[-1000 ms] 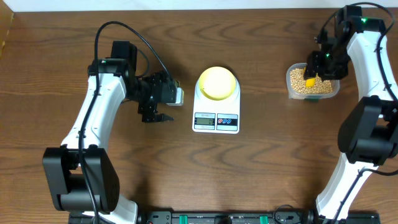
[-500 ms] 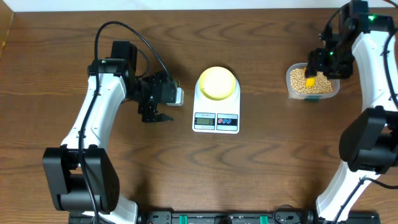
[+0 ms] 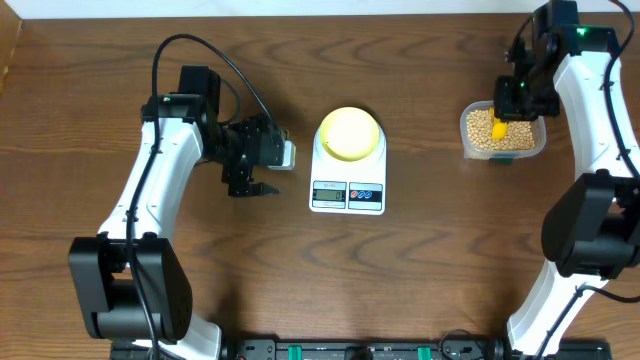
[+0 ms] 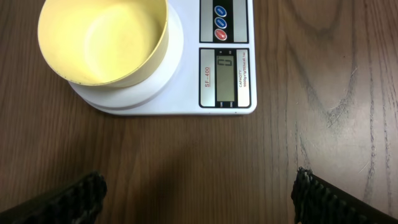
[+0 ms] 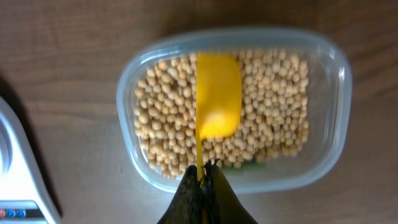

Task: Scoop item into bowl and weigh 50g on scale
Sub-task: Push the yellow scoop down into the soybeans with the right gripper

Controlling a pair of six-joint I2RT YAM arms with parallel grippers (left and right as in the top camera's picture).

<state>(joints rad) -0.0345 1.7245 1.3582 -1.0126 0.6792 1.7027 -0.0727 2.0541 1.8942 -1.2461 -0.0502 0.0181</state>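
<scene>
Tan beans (image 5: 273,106) fill a clear plastic container (image 5: 339,93) at the table's right; in the overhead view the beans (image 3: 482,128) show beside the scoop. A yellow scoop (image 5: 217,96) lies on the beans, its thin handle pinched in my right gripper (image 5: 203,169), which is shut on it. The scoop (image 3: 497,128) hangs under the right gripper (image 3: 508,103). The pale yellow bowl (image 3: 349,132) stands empty on the white scale (image 3: 348,193). In the left wrist view the bowl (image 4: 102,40) and the scale (image 4: 227,74) lie ahead of my open left gripper (image 4: 199,199). The left gripper (image 3: 250,187) sits left of the scale.
Bare brown wood surrounds the scale. The left arm (image 3: 165,170) reaches in from the front left, the right arm (image 3: 595,150) from the front right. A black rail (image 3: 360,350) runs along the front edge.
My right gripper has closed on the scoop's handle over the container. The left arm, bowl and scale have not moved.
</scene>
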